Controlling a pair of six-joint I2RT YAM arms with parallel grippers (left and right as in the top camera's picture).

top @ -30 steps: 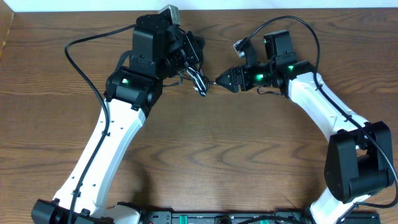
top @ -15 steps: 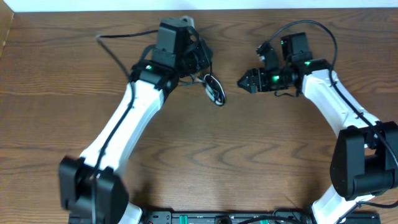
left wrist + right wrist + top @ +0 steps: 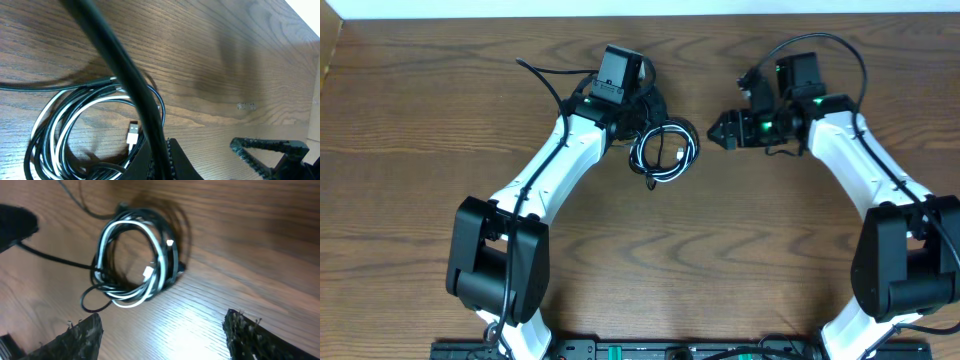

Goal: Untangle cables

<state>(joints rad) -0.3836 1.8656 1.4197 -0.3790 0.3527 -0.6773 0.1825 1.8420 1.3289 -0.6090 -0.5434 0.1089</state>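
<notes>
The cables (image 3: pixel 663 150) are one coil of thin black cords and one white cord, lying flat on the wooden table at top centre. In the left wrist view the coil (image 3: pixel 75 130) shows a white plug end (image 3: pixel 132 132) inside it. My left gripper (image 3: pixel 650 112) is just behind and left of the coil; its fingers (image 3: pixel 215 155) are shut and hold a black cord of the coil. My right gripper (image 3: pixel 723 128) is open and empty, a short gap to the right of the coil. The right wrist view shows the coil (image 3: pixel 135 260) ahead of the open fingers (image 3: pixel 167 340).
A thick black arm wire (image 3: pixel 125 75) crosses the left wrist view in front of the coil. Another arm wire (image 3: pixel 545 80) loops behind the left arm. The table's back edge (image 3: pixel 640 14) runs close behind both grippers.
The left arm swung right and the coil, earlier hanging at the left gripper, now lies flat on the table. The right gripper drew back to the right and is still moving.
</notes>
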